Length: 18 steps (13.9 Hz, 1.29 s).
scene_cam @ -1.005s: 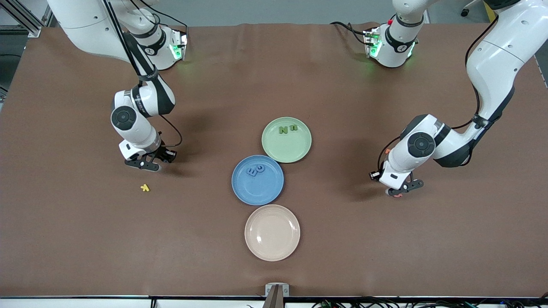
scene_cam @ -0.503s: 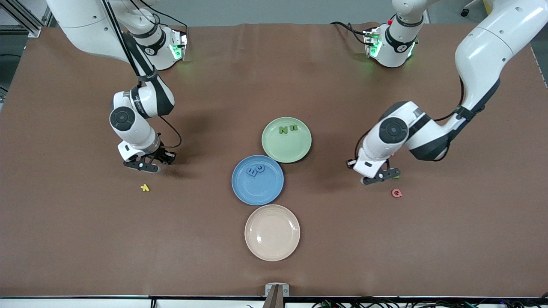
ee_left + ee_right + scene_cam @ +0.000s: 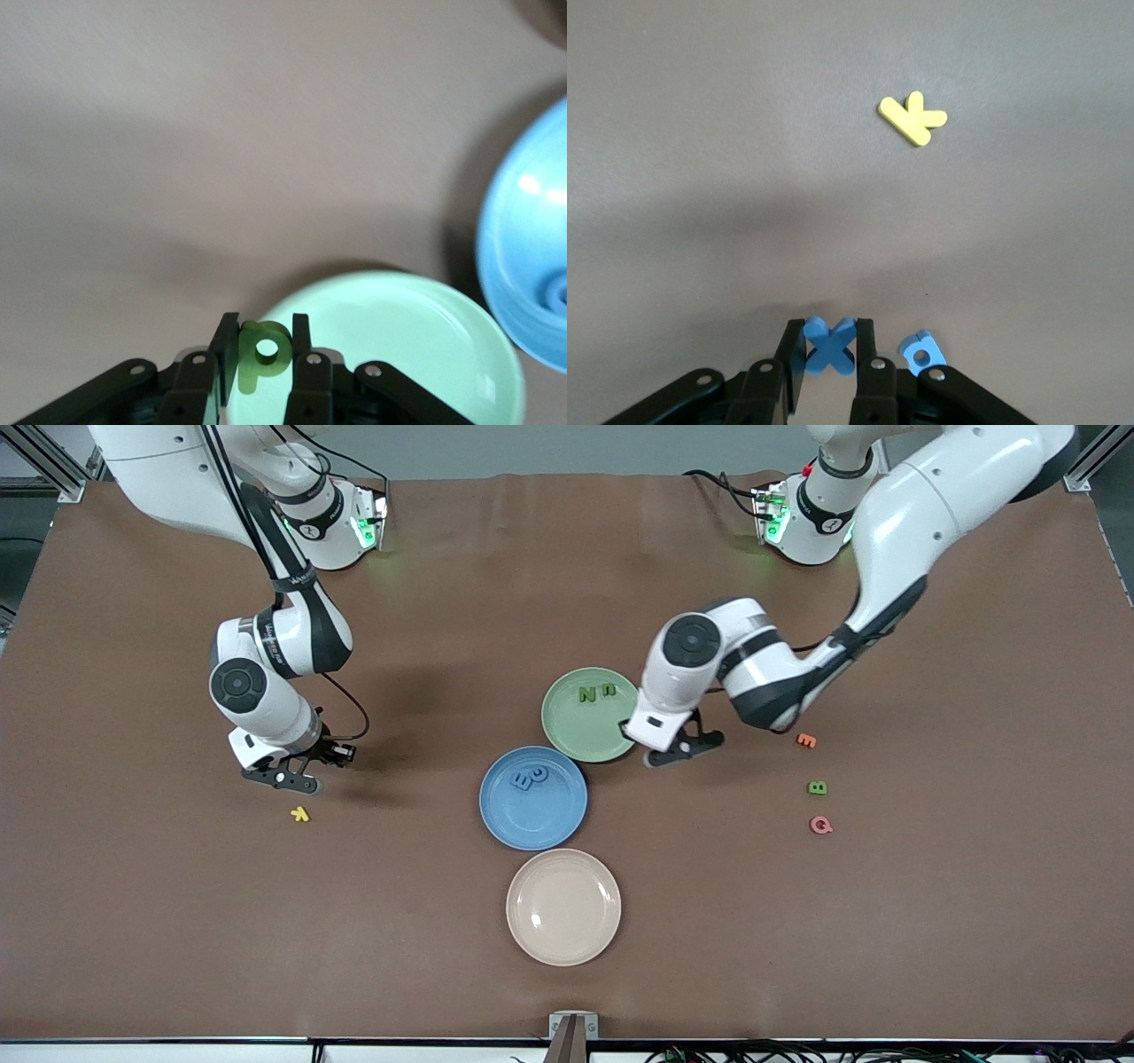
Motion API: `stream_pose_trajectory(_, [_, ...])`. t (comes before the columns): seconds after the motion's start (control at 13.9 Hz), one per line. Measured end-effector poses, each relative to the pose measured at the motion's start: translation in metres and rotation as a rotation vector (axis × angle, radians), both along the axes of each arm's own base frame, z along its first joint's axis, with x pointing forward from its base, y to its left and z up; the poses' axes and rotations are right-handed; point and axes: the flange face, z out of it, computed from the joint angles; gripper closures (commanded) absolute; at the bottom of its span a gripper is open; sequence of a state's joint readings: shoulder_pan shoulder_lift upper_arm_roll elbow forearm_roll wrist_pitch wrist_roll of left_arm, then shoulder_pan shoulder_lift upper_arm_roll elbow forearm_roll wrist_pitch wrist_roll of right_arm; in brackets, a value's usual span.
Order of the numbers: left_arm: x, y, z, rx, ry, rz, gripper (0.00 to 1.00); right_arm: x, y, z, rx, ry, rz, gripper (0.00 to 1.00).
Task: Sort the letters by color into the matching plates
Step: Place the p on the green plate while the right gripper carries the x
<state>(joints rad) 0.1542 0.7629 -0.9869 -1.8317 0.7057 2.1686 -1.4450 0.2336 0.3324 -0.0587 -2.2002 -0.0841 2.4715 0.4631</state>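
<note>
I am seeing my left gripper (image 3: 675,752) hanging over the edge of the green plate (image 3: 592,731), jaws pinching a green letter (image 3: 262,351). Two green letters (image 3: 595,691) are already lying in that plate, and two blue letters (image 3: 529,778) are sitting in the blue plate (image 3: 532,819) just beside it. My right gripper (image 3: 285,774) — low over the table near a yellow letter (image 3: 300,813) — is clamping a blue letter (image 3: 830,344); another blue piece (image 3: 922,351) is lying just beside it.

My left arm reaches twd table centre, left gripper (image 3: 678,749) clamped on a green letter (image 3: 263,351); right gripper (image 3: 288,771) low, clamped on a blue letter (image 3: 830,344).
</note>
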Motion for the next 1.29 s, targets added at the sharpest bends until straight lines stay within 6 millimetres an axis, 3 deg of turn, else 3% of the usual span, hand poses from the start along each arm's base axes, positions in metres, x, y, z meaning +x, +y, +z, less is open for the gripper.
stream_pose_trajectory(0.36, [-0.03,-0.07,-0.022,0.044,0.001,0.009,0.86,0.008,0.002,0.01,-0.003,0.004,-0.001,1.0])
stream_pose_trajectory(0.57, [-0.041,-0.096,-0.034,0.057,0.0,0.002,0.86,0.007,0.005,0.01,-0.001,0.004,-0.003,1.0])
stream_pose_trajectory(0.72, [-0.042,-0.108,-0.043,0.058,0.0,-0.001,0.85,0.007,0.017,0.011,0.001,-0.003,-0.022,1.0])
stream_pose_trajectory(1.01, [-0.04,-0.118,-0.057,0.044,0.019,0.005,0.85,0.007,0.06,0.025,-0.01,0.001,-0.063,1.0])
stream_pose_trajectory(1.22, [-0.035,-0.124,-0.066,0.043,0.015,0.011,0.83,0.008,0.077,0.032,-0.01,-0.01,-0.077,1.0])
stream_pose_trajectory(1.29, [-0.034,-0.124,-0.069,0.046,0.01,0.012,0.72,0.008,0.078,0.032,-0.01,-0.012,-0.077,1.0])
